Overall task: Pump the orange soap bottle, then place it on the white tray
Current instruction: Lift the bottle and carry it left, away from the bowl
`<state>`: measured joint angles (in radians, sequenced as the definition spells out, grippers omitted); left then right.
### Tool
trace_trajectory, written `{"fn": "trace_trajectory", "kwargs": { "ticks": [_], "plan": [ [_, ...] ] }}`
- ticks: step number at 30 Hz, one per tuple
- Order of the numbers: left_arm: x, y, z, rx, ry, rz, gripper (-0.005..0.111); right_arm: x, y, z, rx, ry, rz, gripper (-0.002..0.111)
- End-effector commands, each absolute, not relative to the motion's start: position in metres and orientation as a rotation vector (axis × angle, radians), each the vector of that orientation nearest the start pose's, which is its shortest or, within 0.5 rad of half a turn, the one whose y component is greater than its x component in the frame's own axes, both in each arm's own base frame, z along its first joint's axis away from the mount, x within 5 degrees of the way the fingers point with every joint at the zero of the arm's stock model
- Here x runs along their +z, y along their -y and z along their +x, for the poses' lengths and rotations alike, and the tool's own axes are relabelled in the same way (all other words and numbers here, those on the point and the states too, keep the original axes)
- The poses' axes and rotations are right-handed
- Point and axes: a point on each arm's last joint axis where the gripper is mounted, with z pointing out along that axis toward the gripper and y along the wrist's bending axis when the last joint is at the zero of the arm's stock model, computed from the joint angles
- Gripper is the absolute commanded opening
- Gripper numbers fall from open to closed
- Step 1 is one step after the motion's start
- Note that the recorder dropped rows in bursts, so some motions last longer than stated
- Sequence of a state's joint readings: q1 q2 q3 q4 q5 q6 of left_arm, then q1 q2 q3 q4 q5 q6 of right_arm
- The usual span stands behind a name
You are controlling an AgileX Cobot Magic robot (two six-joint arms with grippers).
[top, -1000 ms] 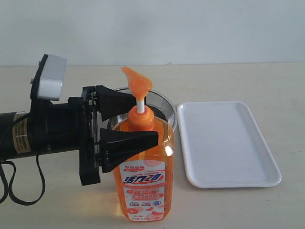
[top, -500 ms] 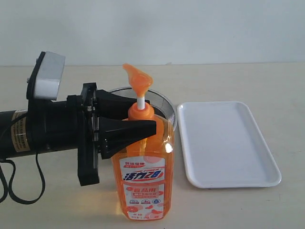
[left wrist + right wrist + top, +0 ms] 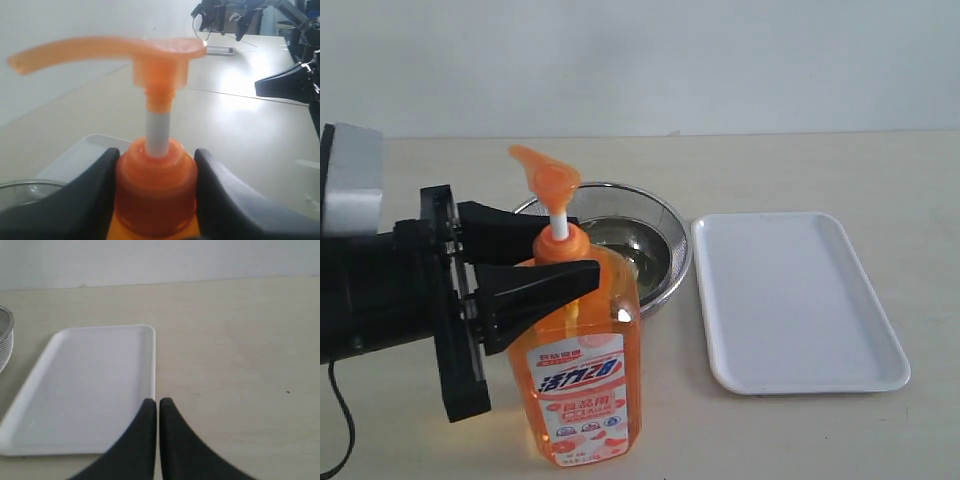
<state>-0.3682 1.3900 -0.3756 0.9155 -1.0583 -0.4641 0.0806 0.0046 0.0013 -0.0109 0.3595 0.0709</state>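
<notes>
The orange soap bottle leans to the left at the front left of the table, its orange pump head raised on the white stem. My left gripper comes in from the left and is shut on the bottle's orange collar, one black finger on each side. The white tray lies empty to the right. My right gripper is shut on nothing, hovering short of the near edge of the tray. It is out of the exterior view.
A round steel mesh bowl sits between the bottle and the tray, just behind the bottle; its rim shows in the right wrist view. Bare beige table surrounds the tray. A white wall runs along the back.
The left gripper's jaws closed on the bottle's collar, then arm and bottle shifted left, away from the bowl and tray. The right gripper stayed shut.
</notes>
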Motion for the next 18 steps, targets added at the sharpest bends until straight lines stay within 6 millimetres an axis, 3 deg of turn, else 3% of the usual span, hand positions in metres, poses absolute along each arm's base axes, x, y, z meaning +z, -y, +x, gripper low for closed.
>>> {"fn": "trace_trajectory", "kwargs": {
  "ticks": [1, 11, 18],
  "plan": [
    [0.231, 0.130, 0.174, -0.814, -1.358, 0.840, 0.005, 0.181, -0.004, 0.053, 0.094, -1.841, -0.016, 0.000],
    [0.251, 0.107, 0.156, -0.625, -1.421, 0.717, 0.005, 0.181, -0.004, 0.053, 0.094, -1.841, -0.016, 0.000],
    [0.277, 0.084, 0.140, -0.482, -1.410, 0.556, 0.005, 0.181, -0.004, 0.053, 0.094, -1.841, -0.016, 0.000]
  ]
}}
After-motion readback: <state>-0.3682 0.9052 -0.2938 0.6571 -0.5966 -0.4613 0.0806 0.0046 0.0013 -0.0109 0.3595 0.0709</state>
